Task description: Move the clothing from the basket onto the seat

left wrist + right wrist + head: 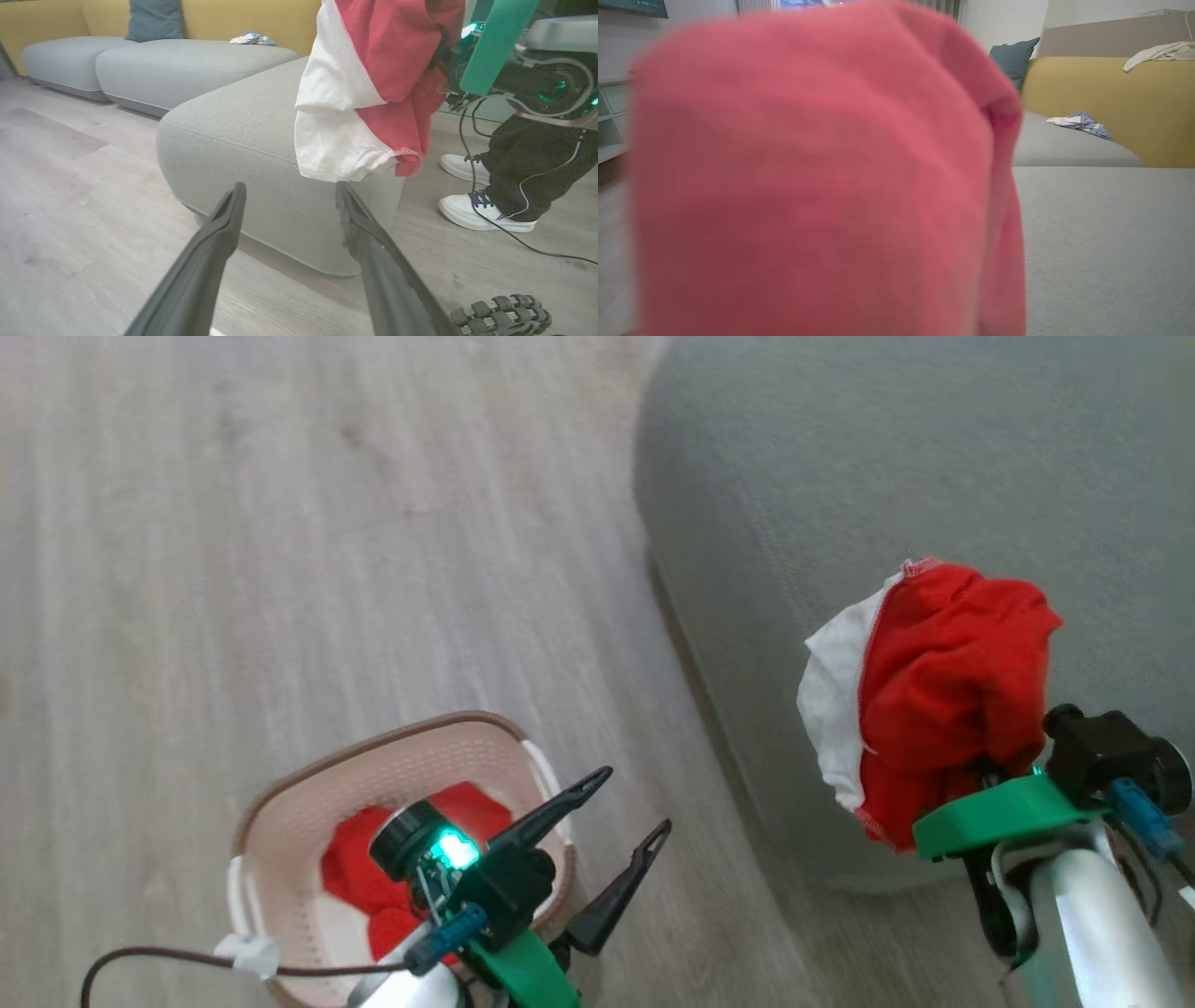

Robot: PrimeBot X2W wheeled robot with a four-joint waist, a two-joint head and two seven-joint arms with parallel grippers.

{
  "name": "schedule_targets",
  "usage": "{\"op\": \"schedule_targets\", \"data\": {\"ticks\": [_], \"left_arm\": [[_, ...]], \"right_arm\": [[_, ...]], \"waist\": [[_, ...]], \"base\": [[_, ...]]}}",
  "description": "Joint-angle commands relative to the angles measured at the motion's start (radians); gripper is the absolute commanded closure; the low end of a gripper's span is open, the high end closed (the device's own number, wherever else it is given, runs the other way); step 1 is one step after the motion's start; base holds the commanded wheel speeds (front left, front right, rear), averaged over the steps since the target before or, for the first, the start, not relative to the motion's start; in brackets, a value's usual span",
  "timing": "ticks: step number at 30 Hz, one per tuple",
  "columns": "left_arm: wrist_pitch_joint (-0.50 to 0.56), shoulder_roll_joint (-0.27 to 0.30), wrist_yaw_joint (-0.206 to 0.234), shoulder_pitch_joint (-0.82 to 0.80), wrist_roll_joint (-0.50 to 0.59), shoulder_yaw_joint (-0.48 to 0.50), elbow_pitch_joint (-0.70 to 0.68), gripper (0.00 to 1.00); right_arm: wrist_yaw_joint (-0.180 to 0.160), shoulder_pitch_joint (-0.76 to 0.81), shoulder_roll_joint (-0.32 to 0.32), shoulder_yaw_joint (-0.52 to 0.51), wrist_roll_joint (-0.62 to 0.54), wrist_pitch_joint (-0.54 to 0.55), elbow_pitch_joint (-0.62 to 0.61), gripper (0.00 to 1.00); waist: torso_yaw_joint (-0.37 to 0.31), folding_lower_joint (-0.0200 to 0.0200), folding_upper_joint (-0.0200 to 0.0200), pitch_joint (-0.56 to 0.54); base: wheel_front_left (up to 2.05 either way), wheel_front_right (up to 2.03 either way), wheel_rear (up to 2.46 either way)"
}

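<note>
My right gripper (982, 762) is shut on a piece of the clothing (943, 700), a bright red garment with a white part, and its fingers are buried in the cloth. The garment hangs bunched over the near corner of the grey-green seat (840, 457). In the left wrist view the same garment (373, 84) dangles above the seat's corner (243, 135). Red cloth (808, 186) covers most of the right wrist view, with the seat (1101, 233) beyond. The cream basket (280, 812) stands on the floor with more red clothing (359, 877) inside. My left gripper (636, 798) hangs open beside it, holding nothing.
A person's white shoes (486, 214) and a trailing cable lie on the wooden floor right of the seat. Further grey cushions (187, 65), a yellow backrest, a teal pillow (154, 18) and a crumpled cloth (252, 38) are behind. A ribbed wheel (500, 312) shows low down.
</note>
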Motion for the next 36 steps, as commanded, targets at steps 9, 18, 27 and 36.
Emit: {"op": "schedule_targets", "data": {"ticks": [9,18,27,36], "left_arm": [[-0.005,0.042,-0.001,-0.072,0.019,0.02,-0.076,0.0],[-0.005,0.055,-0.001,-0.08,0.021,-0.006,-0.088,0.0],[-0.005,0.078,-0.001,-0.088,0.024,-0.02,-0.095,0.0],[-0.005,0.156,-0.001,-0.116,0.027,-0.054,-0.111,0.0]], "right_arm": [[0.0,-0.015,0.027,-0.03,-0.002,-0.007,-0.082,1.0],[0.0,0.01,0.032,-0.047,0.02,-0.007,-0.105,1.0],[0.0,-0.056,0.029,-0.062,-0.023,-0.007,-0.129,1.0],[0.0,-0.255,-0.064,-0.112,0.003,-0.007,-0.14,1.0]], "waist": [[-0.215,0.0,0.0,0.08],[-0.268,0.0,0.0,0.102],[-0.256,0.0,0.0,0.148],[-0.212,0.0,0.0,0.268]], "base": [[0.0,0.0,0.0],[0.0,0.0,0.0],[0.0,0.0,0.0],[0.0,0.0,0.0]]}}
